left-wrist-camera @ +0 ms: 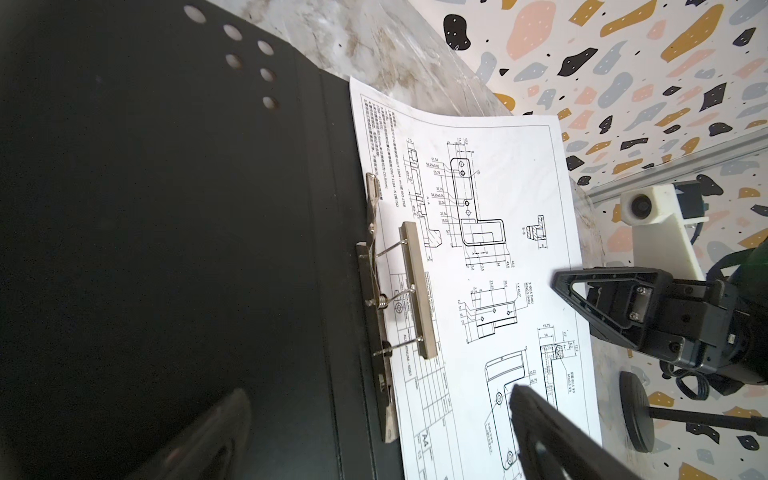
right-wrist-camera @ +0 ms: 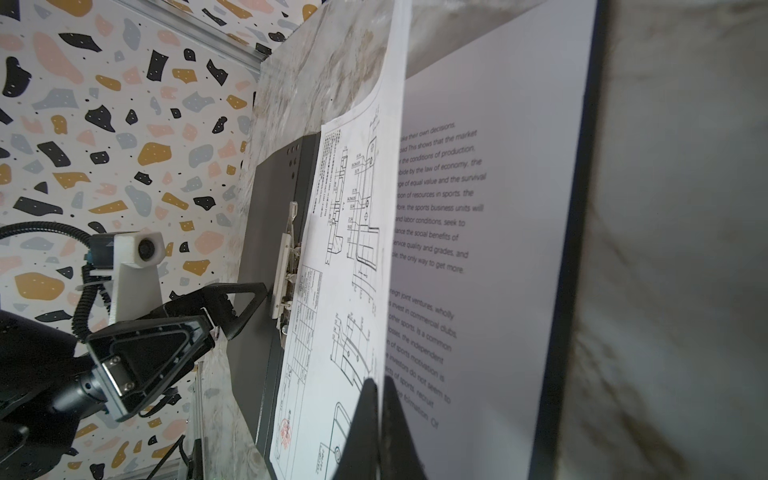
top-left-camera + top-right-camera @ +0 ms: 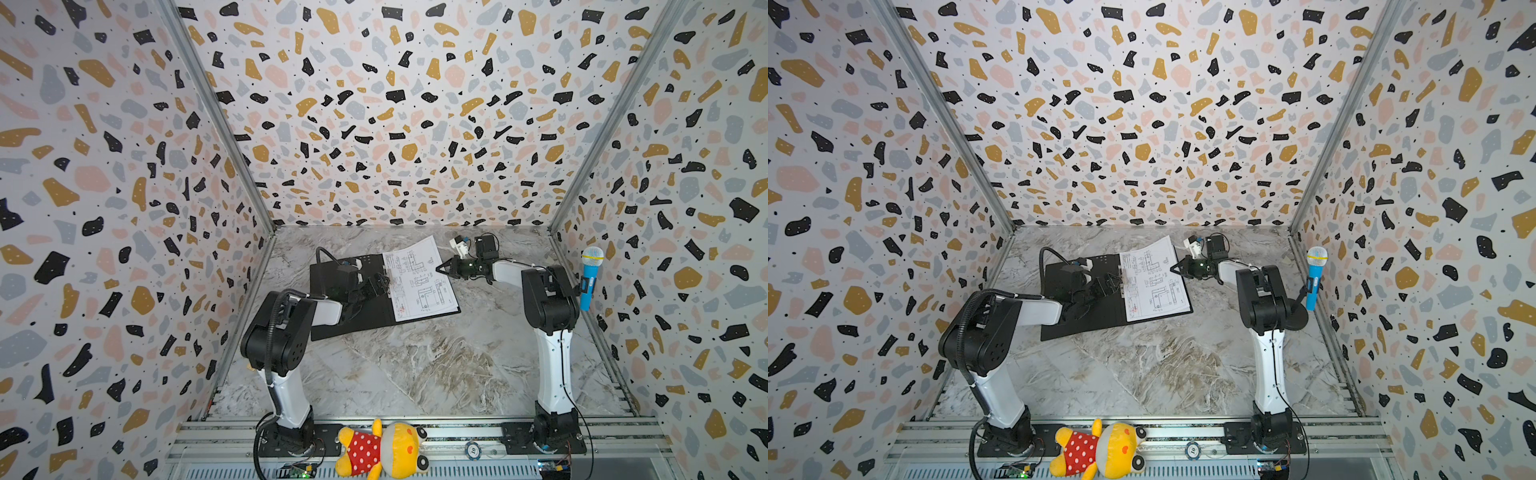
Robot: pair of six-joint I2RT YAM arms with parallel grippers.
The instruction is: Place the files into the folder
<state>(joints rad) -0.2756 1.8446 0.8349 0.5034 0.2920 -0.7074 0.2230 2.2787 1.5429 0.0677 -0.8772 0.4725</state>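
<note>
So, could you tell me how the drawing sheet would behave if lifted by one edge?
Probably floppy: the drawing sheet bows where the right gripper pinches its edge. Likely light, being thin, and apt to slide over the text sheet.

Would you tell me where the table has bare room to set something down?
Bare: the near half of the table, between the folder and the front rail. Crowded: the far side, where left gripper and right gripper meet at the drawing sheet.

The folder (image 3: 365,322) lies open and flat on the table (image 3: 415,365), black inside up, with a metal spine clip (image 1: 417,291) along its fold. The drawing sheet (image 3: 419,278) covers its right half, outer edge lifted. The text sheet (image 2: 498,187) lies flat beneath.
</note>
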